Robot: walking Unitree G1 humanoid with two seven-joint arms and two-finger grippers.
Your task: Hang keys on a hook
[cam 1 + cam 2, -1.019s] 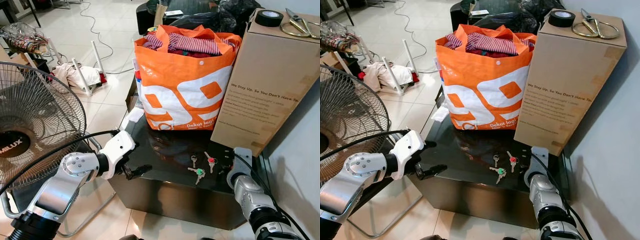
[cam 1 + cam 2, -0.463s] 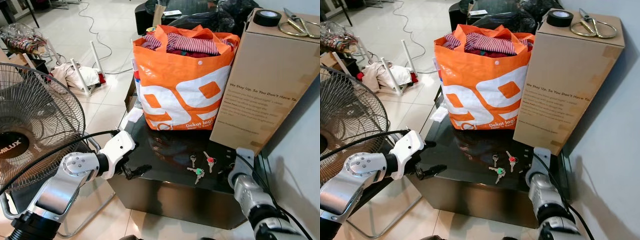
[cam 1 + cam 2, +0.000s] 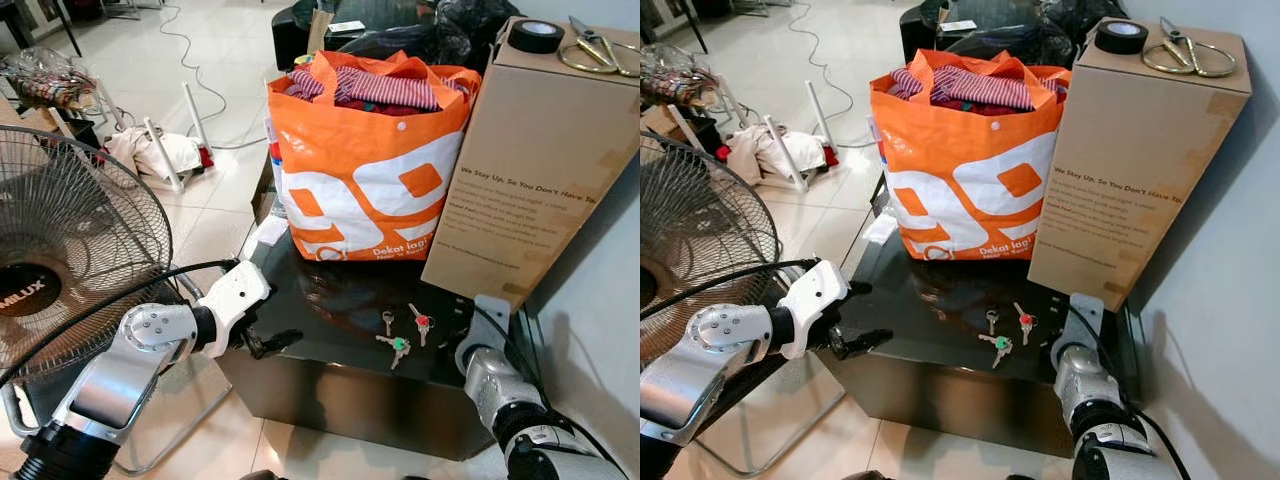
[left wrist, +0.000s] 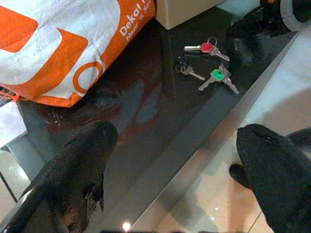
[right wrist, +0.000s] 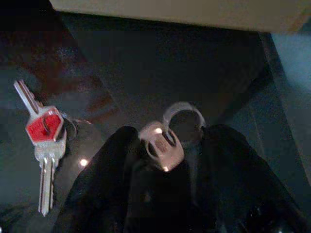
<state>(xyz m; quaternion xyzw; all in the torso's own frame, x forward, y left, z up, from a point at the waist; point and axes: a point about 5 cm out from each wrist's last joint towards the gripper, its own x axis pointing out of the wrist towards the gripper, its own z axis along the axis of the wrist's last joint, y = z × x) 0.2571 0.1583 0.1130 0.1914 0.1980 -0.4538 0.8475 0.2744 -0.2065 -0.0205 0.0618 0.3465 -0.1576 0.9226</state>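
Down on the glossy black surface (image 3: 330,375), three keys lie near its front edge, toward the front right corner: a bare metal key (image 3: 387,321), a red-capped key (image 3: 419,322) just beside it, and a green-capped key (image 3: 397,346) nearest the edge. The right tool (image 5: 167,145) sits low at the right end of the surface, just beside the red-capped key, its two black fingers (image 5: 104,184) drawn close on a small metal key with a ring (image 5: 165,138). The left tool (image 4: 175,160) hovers off the front left corner of the surface, its fingers (image 4: 77,170) spread wide with nothing between them, pointing across toward the keys.

Behind the keys, an orange and white shopping bag (image 3: 365,170) stuffed with striped fabric stands at the back of the surface. A tall cardboard box (image 3: 525,160) stands to its right, touching it, with a roll of black tape (image 3: 538,36) and gold-handled scissors (image 3: 597,50) on its top. On the floor to the left stands an electric fan (image 3: 70,270), and farther back a cable (image 3: 185,50) trails over the tiles.
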